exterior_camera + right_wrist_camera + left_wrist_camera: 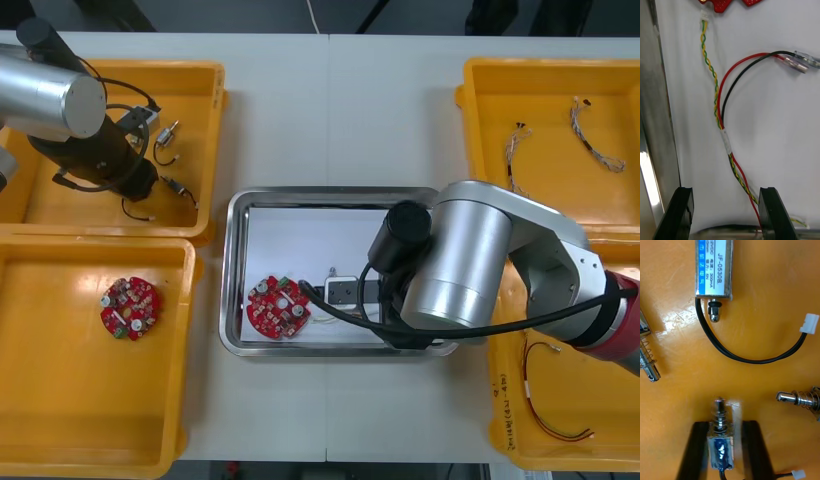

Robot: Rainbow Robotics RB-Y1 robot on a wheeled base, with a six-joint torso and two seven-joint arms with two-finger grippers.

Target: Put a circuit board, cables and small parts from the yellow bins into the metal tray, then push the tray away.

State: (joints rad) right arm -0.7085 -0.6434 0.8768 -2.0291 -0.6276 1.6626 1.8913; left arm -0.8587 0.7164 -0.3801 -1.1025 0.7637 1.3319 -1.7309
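Observation:
My right gripper (727, 215) hangs open low over the white floor of the metal tray (232, 270). A red and black cable (732, 75) and a twisted yellow-green cable (709, 62) lie on that floor and run back between the fingers, close to one finger (771, 210). A round red circuit board (278, 307) lies in the tray just beyond the cables. In the far left yellow bin (205, 90), my left gripper (725, 452) is closing on a small metal part (720, 437) with a spring-loaded pin.
Other small metal parts (713, 268) (801, 399) lie around the left gripper, one trailing a black lead. A second circuit board (130, 306) is in the near left bin. Cables lie in the far right bin (590, 135) and near right bin (545, 400).

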